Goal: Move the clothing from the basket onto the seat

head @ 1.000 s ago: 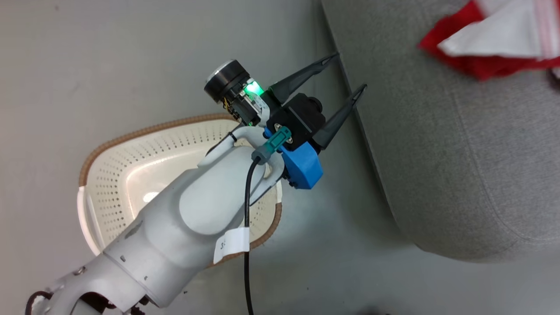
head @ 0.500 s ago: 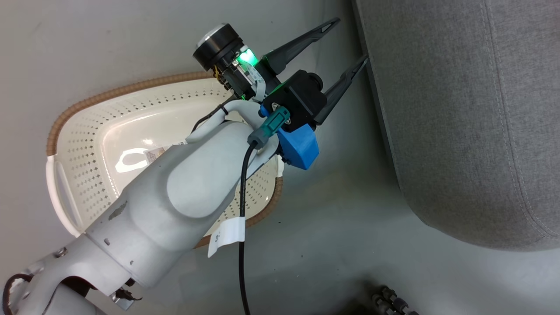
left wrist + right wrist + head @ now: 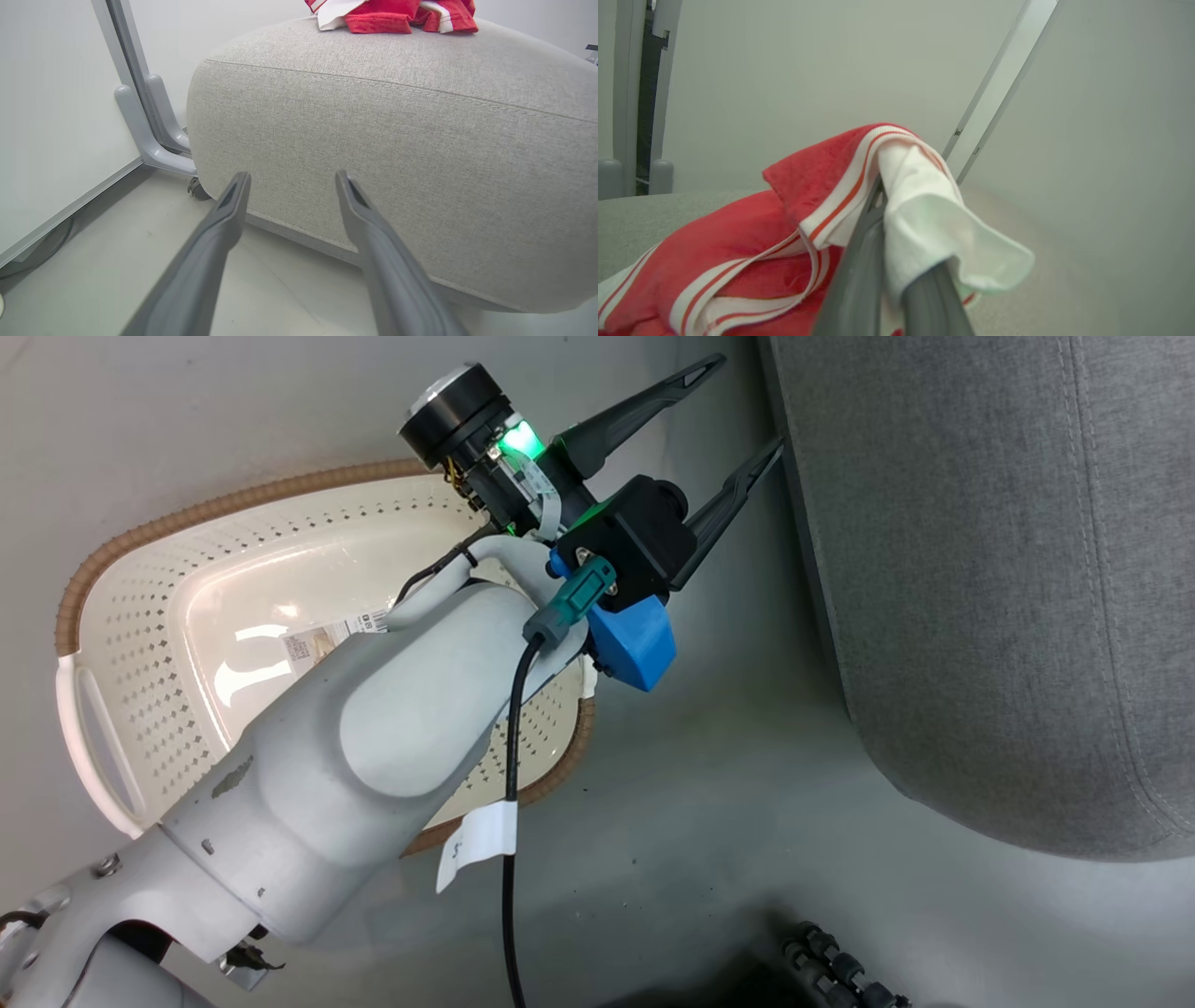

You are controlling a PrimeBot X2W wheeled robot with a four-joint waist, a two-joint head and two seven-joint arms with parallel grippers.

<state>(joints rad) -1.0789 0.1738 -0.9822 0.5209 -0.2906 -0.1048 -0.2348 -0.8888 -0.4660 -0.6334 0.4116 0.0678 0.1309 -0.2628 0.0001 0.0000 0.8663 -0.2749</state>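
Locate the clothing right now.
In the left wrist view the clothing lies on top of the seat, at the top edge of that view. In the right wrist view the right tool is shut on a white-trimmed fold of it.

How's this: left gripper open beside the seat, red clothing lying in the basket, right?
Wrong place: the clothing lies on the seat, not in the basket, as the left wrist view shows. The left gripper is open beside the seat.
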